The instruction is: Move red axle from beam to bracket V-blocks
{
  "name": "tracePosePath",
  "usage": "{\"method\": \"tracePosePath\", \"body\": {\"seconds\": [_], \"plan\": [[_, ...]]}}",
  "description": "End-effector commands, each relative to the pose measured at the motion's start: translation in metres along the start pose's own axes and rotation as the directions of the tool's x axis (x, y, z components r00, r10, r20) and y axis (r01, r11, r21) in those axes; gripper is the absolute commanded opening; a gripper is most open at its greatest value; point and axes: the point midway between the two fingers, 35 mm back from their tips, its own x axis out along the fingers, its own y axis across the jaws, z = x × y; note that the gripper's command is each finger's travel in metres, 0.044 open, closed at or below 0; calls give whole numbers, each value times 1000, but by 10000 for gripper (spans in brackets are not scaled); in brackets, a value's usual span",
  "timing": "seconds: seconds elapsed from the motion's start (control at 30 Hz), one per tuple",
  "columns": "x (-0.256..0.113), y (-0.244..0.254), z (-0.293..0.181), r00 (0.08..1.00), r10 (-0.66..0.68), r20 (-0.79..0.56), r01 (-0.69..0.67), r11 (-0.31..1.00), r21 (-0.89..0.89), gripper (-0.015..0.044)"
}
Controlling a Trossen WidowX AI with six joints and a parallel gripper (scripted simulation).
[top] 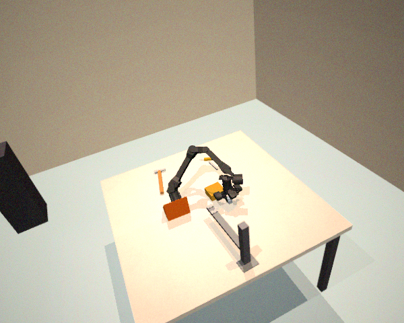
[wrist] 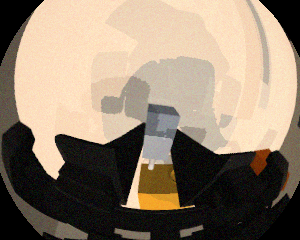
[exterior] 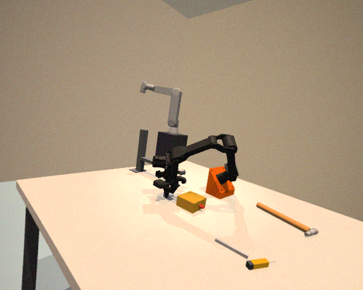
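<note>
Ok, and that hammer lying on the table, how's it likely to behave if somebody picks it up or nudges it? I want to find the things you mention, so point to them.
The hammer (top: 161,182) (exterior: 283,217) should stay stiff, its handle looking straight and solid. It'll probably feel head-heavy, since the grey head looks like metal on a slim orange handle. Nudged, it may swivel rather than roll away, as the head sits crosswise.

From above, the hammer (top: 160,182) (exterior: 283,217) lies left of the block (top: 213,190) (exterior: 189,202) (wrist: 157,179), the post (top: 244,243) (exterior: 141,150) before
</note>
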Motion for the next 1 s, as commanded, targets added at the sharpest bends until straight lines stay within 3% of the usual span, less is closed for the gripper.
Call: {"method": "tracePosePath", "body": {"seconds": [0.0,0.43,0.97], "plan": [[-1,0,0,1000,1,0,-1,1000,-1,105],[-14,0,0,1000,0,-4,0,1000,4,440],[-50,0,1,1000,0,-3,0,1000,4,440]]}}
